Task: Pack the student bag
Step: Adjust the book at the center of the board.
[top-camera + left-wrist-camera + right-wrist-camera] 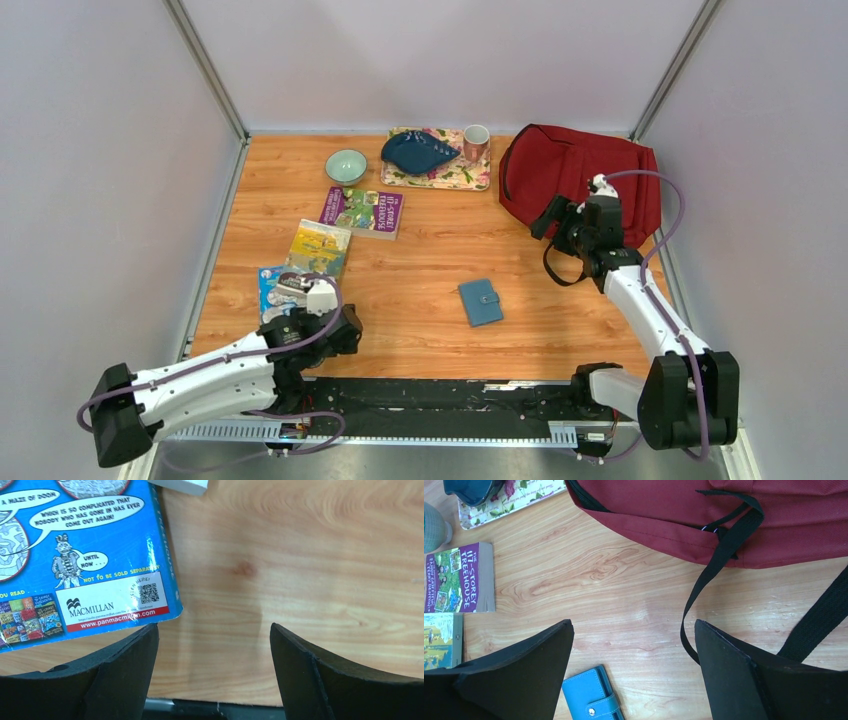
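The student bag (570, 175), a dark red backpack with black straps, lies at the table's back right; the right wrist view shows its lower edge (724, 515) and a loose black strap (719, 565). My right gripper (553, 217) hovers open just in front of the bag, with bare wood between its fingers (634, 625). My left gripper (340, 335) is open near the front left edge, over bare wood (215, 630). A blue comic book (80, 555) lies just left of its left finger, and nothing is held.
A blue wallet (481, 302) lies mid-table, in front and to the left of the right gripper (589, 695). A purple book (362, 211), a yellow-green book (320, 248) and the blue book (272, 288) sit at left. At the back are a green bowl (346, 166), a floral tray (470, 178), a blue dish (418, 151) and a mug (476, 142).
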Robot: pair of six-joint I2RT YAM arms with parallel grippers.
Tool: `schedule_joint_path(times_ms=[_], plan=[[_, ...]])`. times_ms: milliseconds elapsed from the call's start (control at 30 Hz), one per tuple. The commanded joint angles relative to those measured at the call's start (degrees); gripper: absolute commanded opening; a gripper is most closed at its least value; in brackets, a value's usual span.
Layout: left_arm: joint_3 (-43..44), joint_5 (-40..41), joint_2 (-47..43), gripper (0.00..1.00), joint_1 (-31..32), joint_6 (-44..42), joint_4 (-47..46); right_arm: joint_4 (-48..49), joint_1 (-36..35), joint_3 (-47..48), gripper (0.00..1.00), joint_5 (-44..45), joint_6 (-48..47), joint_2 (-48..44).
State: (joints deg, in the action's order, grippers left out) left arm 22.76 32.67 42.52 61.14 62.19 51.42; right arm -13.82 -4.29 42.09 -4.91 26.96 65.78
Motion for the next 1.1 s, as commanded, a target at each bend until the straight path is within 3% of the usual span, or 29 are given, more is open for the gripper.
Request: schedule_joint_path(times_ms=[0,233,433,500,567,600,700,800,1067], plan=[[0.35,2.76,-1.48,0.89,-4.45,-10.42,-6.32,1.96,0.34,3.09,0.94,-1.42,-0.15,0.05],[4.30,-0.67,-2.79,0.89,-3.76,-13.15,-7.91,-0.85,0.25,3.18,0.93,-3.79,0.55,-0.13],[6.76,-0.50,-2.19,0.89,1.25,-15.60,-13.09,-3.84,-0.97,4.23,0.88,-17.84,-3.76,0.75],[7.29,-0.85,-0.52,0.89,1.61,-17.19,-16.25,-4.28,-5.43,4.58,0.88,-22.59,-4.63,0.75],[7.82,0.11,0.45,0.89,1.61,-20.43,-19.58,-5.50,-10.88,4.41,0.88,-17.20,-4.29,0.58],[8.08,0.99,1.24,0.90,1.61,-21.40,-20.56,-4.82,-17.61,3.54,0.88,-14.37,-1.85,0.40],[9.14,7.39,1.86,0.93,1.52,-24.92,-22.58,0.70,-27.48,-2.07,0.88,-5.39,3.52,0.05],[10.28,11.80,1.86,0.95,0.65,-29.40,-24.52,7.64,-32.59,-4.38,0.87,-5.12,10.47,1.72],[8.44,11.02,-0.77,0.96,-5.07,-30.29,-27.34,9.78,-45.01,-0.52,0.86,8.50,20.13,8.57]])
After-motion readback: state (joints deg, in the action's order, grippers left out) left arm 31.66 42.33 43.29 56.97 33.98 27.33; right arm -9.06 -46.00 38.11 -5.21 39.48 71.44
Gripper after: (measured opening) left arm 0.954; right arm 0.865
